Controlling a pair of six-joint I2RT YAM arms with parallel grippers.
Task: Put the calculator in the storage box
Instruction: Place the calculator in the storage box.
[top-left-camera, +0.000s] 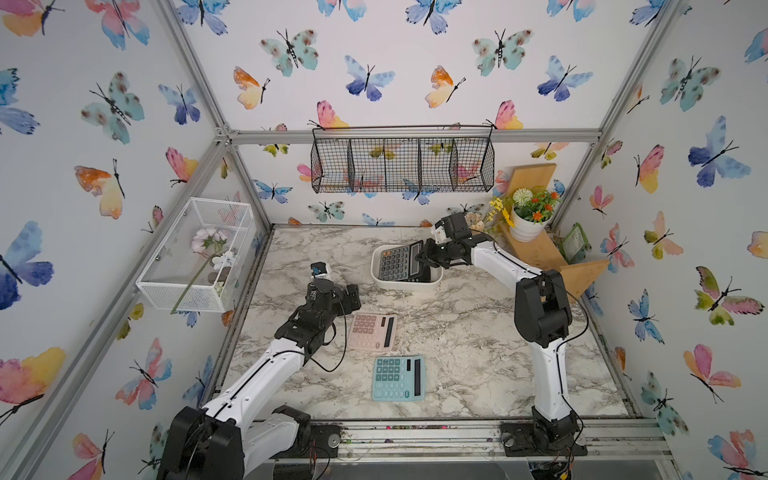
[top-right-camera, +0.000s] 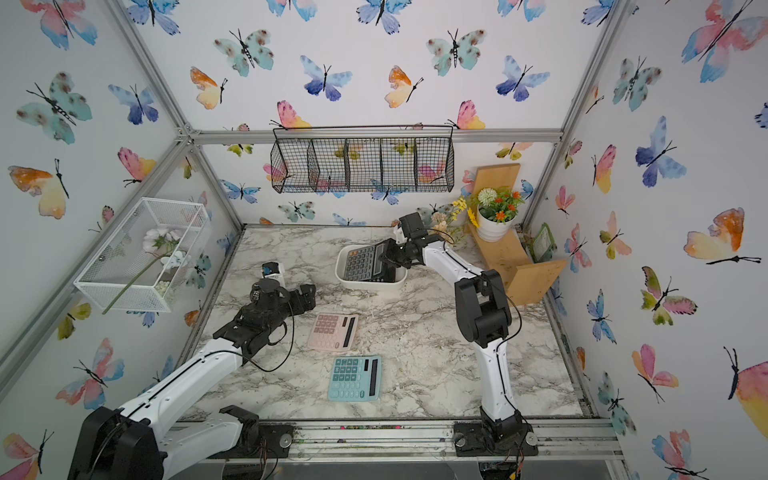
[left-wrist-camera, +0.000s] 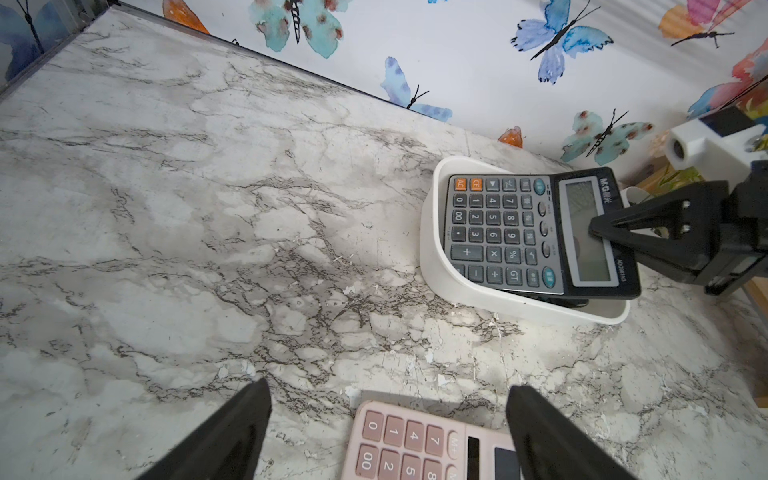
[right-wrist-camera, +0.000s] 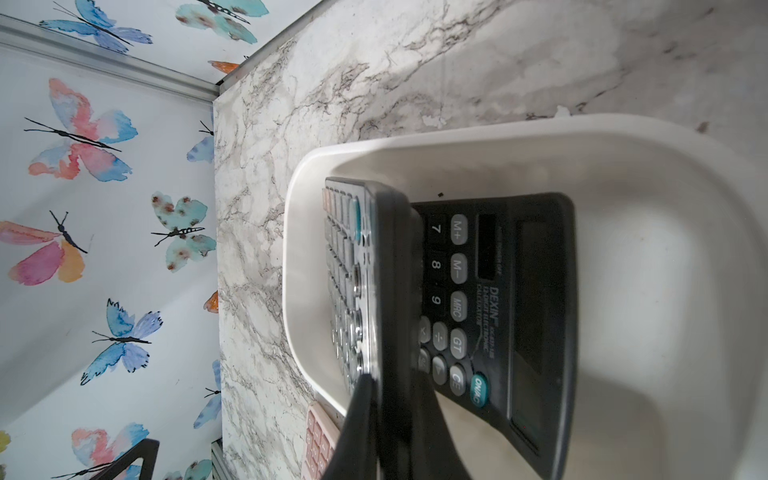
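A grey-keyed black calculator (top-left-camera: 397, 262) (left-wrist-camera: 498, 232) hangs tilted over the white storage box (top-left-camera: 415, 286) (left-wrist-camera: 428, 249) at the back of the table. Its keypad end dips inside the rim. My right gripper (top-left-camera: 423, 258) (right-wrist-camera: 388, 399) is shut on its display end. Under it, flat in the storage box (right-wrist-camera: 457, 137), lies a second black calculator (right-wrist-camera: 498, 299). My left gripper (top-left-camera: 353, 297) (left-wrist-camera: 388, 399) stands open and holds nothing, well above the back left corner of a pink calculator (top-left-camera: 372, 331) (left-wrist-camera: 415, 444).
A teal calculator (top-left-camera: 398, 377) lies near the front middle. A white wire-mesh box (top-left-camera: 195, 253) hangs on the left wall and a black wire basket (top-left-camera: 402, 164) on the back wall. A flower pot (top-left-camera: 528, 224) on wooden boards (top-left-camera: 536, 249) fills the back right corner.
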